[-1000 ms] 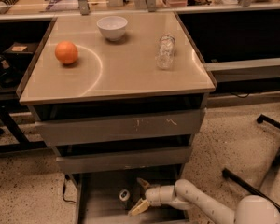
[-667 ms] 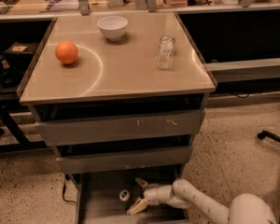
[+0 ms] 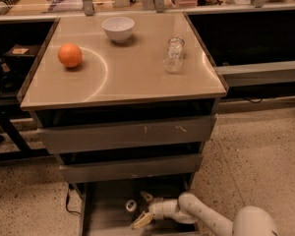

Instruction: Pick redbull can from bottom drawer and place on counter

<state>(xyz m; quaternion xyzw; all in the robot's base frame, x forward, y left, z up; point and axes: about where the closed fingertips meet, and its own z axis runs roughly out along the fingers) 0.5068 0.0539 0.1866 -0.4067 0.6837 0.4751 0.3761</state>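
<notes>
redbull can (image 3: 131,205): small slim can, silver top facing up; stands upright on the drawer floor, about midway between the side walls.
bottom drawer (image 3: 104,203): lowest of three, grey, pulled out; flat floor, low side walls; front edge out of view.
counter (image 3: 137,75): square glossy beige top, thin metal rim, faint white arc near the left edge.
gripper (image 3: 140,209): inside the bottom drawer, just right of the can, fingers spread; contact not discernible.

1. The one camera is looking down from high in front, facing the counter (image 3: 137,77) and drawer fronts (image 3: 123,134).
2. The tool (image 3: 141,209), jaws spread, is showing near the bottom edge, in the bottom drawer (image 3: 108,211).
</notes>
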